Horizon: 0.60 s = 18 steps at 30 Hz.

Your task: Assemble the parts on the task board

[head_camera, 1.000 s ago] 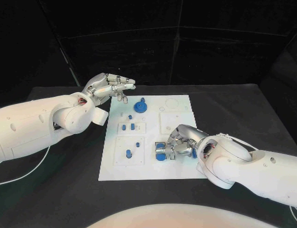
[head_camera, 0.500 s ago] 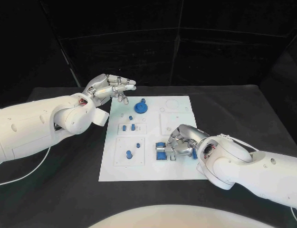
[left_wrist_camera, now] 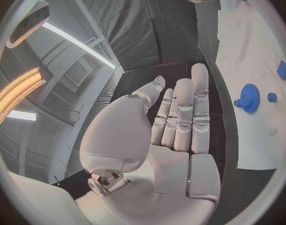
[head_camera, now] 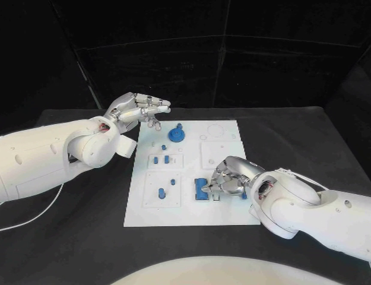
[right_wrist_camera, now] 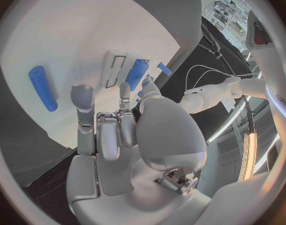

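The white task board (head_camera: 219,208) lies in the middle of the black table. My right hand (head_camera: 230,179) is held above its near right part, fingertips over a blue block (head_camera: 203,190) seated in the board. In the right wrist view the fingers (right_wrist_camera: 84,101) are partly curled in, and that blue block (right_wrist_camera: 136,74) lies just past their tips with nothing between fingers and thumb. My left hand (head_camera: 139,109) hovers above the board's far left corner, fingers straight, holding nothing (left_wrist_camera: 180,120). A blue gear (head_camera: 177,134) stands close to it.
Small blue pegs (head_camera: 154,159) and a longer one (head_camera: 160,192) sit in the board's left column; the blue cylinder (right_wrist_camera: 42,87) seen from the right wrist is a separate piece at the board's right edge. The gear (left_wrist_camera: 248,97) is beside the left fingertips. Black table surrounds the board.
My right hand's fingers have drawn off the left side of the blue block, leaving more of it uncovered. The left hand has barely moved.
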### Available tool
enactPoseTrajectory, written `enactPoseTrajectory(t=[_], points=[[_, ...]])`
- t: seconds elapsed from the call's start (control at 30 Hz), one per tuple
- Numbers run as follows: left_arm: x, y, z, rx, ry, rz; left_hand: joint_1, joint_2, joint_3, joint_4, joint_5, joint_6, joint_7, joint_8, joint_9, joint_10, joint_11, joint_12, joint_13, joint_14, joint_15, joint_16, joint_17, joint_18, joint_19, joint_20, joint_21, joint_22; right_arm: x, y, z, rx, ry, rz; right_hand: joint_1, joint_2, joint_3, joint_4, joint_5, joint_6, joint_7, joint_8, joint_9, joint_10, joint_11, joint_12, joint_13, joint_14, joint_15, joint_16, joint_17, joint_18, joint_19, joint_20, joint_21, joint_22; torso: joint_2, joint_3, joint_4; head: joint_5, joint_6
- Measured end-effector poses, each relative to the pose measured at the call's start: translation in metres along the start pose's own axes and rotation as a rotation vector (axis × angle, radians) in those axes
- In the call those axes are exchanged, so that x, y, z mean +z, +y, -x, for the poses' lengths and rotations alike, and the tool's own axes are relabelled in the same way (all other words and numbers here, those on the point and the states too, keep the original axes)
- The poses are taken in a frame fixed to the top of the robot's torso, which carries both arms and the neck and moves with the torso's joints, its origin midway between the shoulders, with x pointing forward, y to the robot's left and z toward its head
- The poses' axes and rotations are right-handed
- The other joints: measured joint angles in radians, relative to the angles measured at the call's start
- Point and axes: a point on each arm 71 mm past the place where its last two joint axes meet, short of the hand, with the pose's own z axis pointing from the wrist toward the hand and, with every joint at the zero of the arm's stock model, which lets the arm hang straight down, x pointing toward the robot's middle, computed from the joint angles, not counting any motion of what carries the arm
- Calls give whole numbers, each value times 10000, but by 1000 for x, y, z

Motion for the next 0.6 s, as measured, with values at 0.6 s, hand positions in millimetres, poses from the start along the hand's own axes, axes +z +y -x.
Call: enactPoseTrajectory(t=[0.6], points=[[2, 1, 0, 9, -7, 2, 0, 0, 0, 0, 0, 0, 0, 0, 0, 1, 0, 0, 0, 0, 0, 0, 1, -1, 0, 0, 0, -1, -41, -68, 47, -18, -975, -1520, 281, 195, -390, 391, 157, -432, 176, -556, -141, -19, 95, -214, 0, -1, 76, 0, 0, -1, -56, 57, 0, -66, -46, -11, -121, -411, 33]])
